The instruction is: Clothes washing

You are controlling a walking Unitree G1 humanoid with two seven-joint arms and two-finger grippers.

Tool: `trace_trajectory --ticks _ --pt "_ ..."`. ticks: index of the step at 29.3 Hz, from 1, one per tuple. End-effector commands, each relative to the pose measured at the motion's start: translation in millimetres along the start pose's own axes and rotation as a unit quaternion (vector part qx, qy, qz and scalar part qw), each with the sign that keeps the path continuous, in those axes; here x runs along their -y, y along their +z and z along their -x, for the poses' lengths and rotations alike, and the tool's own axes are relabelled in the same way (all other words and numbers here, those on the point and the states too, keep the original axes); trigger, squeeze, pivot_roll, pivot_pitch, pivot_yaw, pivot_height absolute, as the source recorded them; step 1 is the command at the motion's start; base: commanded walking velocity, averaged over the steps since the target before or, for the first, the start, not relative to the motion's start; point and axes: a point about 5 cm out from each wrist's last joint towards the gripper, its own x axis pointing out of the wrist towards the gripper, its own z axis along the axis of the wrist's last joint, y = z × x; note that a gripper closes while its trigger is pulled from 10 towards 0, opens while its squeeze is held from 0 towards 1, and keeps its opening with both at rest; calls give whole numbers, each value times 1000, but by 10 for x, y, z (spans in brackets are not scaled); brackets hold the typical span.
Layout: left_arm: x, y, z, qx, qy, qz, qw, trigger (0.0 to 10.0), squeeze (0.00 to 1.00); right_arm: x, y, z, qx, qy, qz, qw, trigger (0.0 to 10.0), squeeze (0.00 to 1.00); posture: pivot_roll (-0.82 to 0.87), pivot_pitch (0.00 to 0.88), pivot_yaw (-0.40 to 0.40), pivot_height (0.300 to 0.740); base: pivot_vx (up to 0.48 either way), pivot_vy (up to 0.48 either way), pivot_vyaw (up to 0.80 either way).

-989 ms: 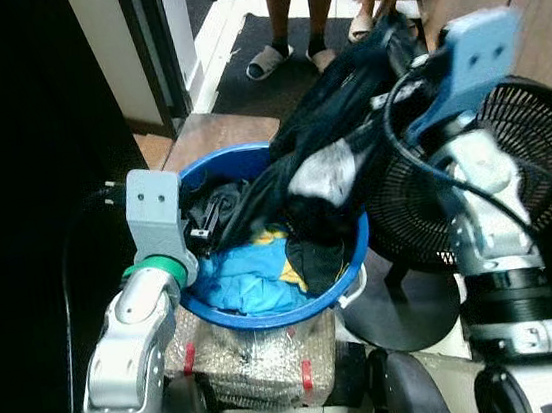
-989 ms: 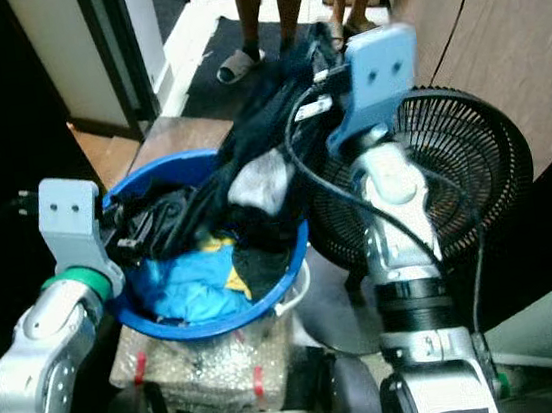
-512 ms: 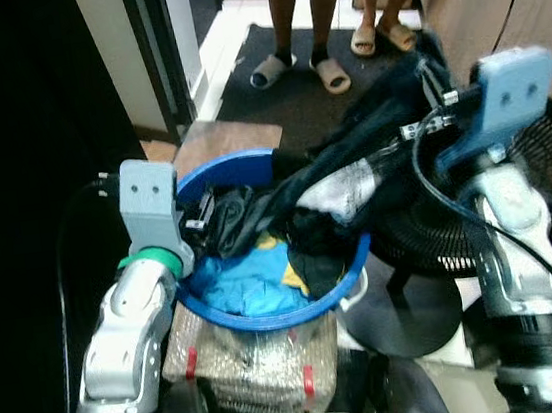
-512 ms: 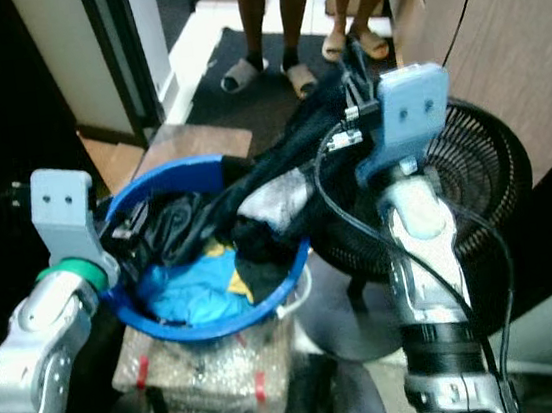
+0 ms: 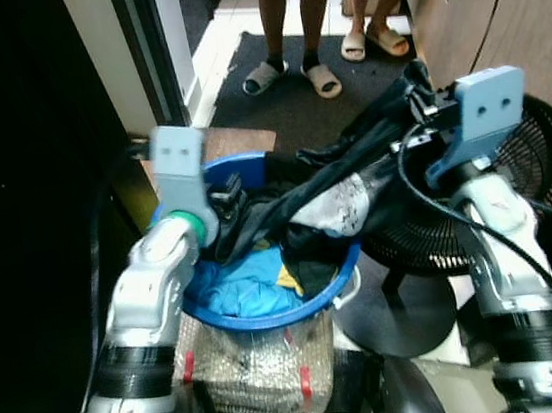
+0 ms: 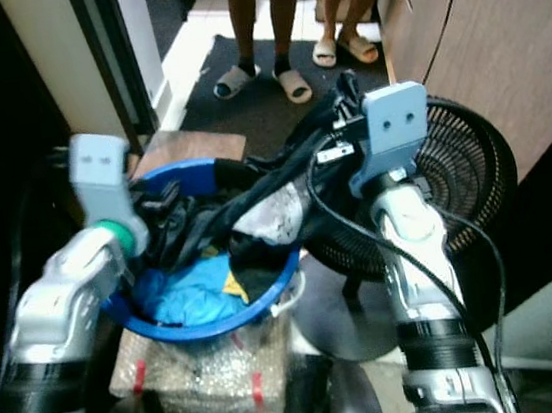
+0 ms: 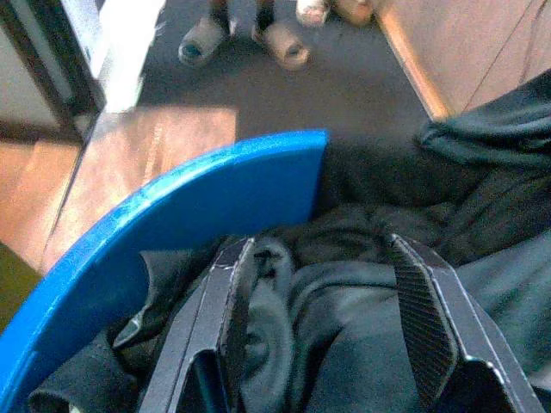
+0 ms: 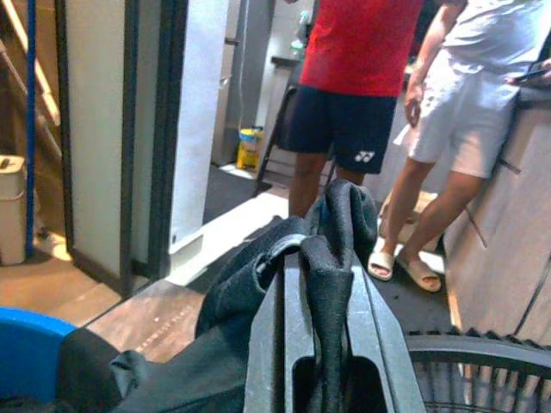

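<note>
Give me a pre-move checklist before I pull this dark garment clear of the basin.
1. Right gripper shut on dark garment: ok.
2. Garment free of blue basin: not ok, its lower end lies inside.
3. Left gripper open over clothes in the basin: ok.
4. Fan close beside the right arm: not ok, snag risk.
5. People standing ahead: not ok, keep clear.
6. Garment untangled from other clothes: cannot tell.

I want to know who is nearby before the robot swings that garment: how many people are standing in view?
2. One person in a red shirt stands on the dark mat beyond the basin; another person in a white shirt stands beside them by the wooden wall.
</note>
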Motion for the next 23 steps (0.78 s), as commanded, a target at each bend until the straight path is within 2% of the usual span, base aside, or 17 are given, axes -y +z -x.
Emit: trace_trajectory --ticks 1,6,8,9,11,23 --pt "-76 -51 -76 -26 29 7 999 10000 0 -36 -10 -15 -2 10 -5 1000 10000 0 84 144 24 550 0 0 0" --pt "-204 -139 -140 -61 54 2 997 10000 0 -81 -14 27 -10 14 -9 1000 10000 0 80 155 32 550 0 0 0" --pt "-267 -308 -127 -101 56 -10 993 10000 0 -104 -23 48 -12 16 -10 1000 10000 0 78 166 41 550 0 0 0" --pt "-267 -308 -127 -101 56 -10 993 10000 0 -104 -23 48 -12 16 -10 1000 10000 0 78 166 41 550 0 0 0" --pt "-321 -527 -83 -143 58 -21 988 10000 0 -107 -36 54 -12 16 -12 1000 10000 0 79 171 44 550 0 0 0" --pt "-423 -935 22 -210 54 -29 976 10000 0 -153 -40 44 -13 22 -20 999 10000 0 95 197 38 550 0 0 0"
